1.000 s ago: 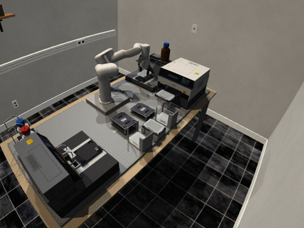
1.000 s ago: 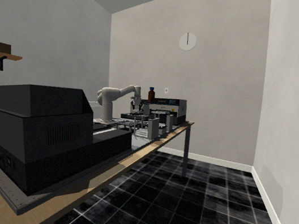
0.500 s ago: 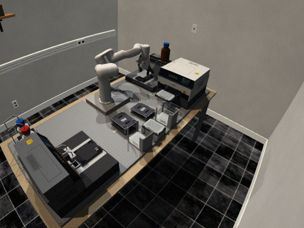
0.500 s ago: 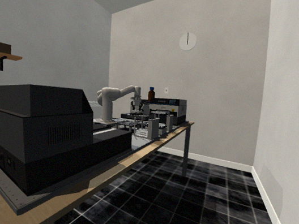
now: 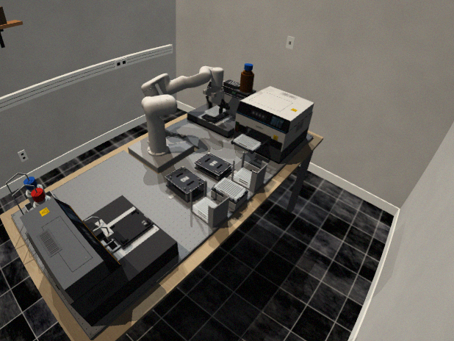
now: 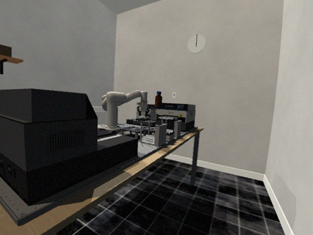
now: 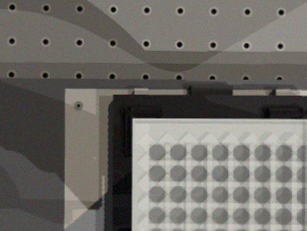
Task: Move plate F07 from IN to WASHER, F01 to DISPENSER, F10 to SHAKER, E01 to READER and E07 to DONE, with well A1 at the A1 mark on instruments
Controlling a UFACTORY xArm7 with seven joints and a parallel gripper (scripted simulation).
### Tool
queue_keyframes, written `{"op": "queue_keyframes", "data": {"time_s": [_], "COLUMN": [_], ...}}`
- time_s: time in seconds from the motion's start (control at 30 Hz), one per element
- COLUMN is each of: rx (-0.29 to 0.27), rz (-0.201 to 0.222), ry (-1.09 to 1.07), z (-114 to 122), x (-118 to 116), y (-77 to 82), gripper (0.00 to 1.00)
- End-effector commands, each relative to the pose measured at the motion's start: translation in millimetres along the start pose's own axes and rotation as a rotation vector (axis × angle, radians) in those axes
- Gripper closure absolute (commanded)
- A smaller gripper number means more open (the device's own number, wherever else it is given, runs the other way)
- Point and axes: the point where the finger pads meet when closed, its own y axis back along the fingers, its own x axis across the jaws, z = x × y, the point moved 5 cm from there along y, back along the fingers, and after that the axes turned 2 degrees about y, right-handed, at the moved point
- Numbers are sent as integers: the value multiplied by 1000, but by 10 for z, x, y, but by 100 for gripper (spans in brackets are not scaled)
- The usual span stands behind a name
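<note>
My gripper (image 5: 217, 110) (image 6: 142, 114) is at the back of the deck, low over the black instrument base (image 5: 200, 120) next to the brown bottle (image 5: 247, 78). It is shut on a white well plate (image 7: 219, 174), which fills the lower right of the wrist view. The plate hangs just over the black nest (image 7: 120, 139) on its beige mount (image 7: 80, 149). Its label cannot be read, and the fingers are out of the wrist view. Another white plate (image 5: 247, 141) lies on the tray of the white reader (image 5: 275, 110). A third white plate (image 5: 230, 188) sits on a station near the front edge.
Two walled stack racks (image 5: 257, 176) (image 5: 217, 212) stand by the front edge, each with a white plate inside. Two black nests (image 5: 214, 164) (image 5: 185, 181) stand mid-deck without plates. The large dark instrument (image 5: 66, 253) at the front left has a dark nest (image 5: 130, 228) with no plate.
</note>
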Motion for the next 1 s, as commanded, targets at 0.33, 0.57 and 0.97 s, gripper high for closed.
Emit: {"op": "queue_keyframes", "data": {"time_s": [0.33,0.57,0.97], "rx": [-4,-4,-4], "rz": [0,0,0], "ry": [0,0,0], "z": [4,4,4], "x": [1,1,2], "y": [-106,-104,-101], "gripper": [100,100,100]}}
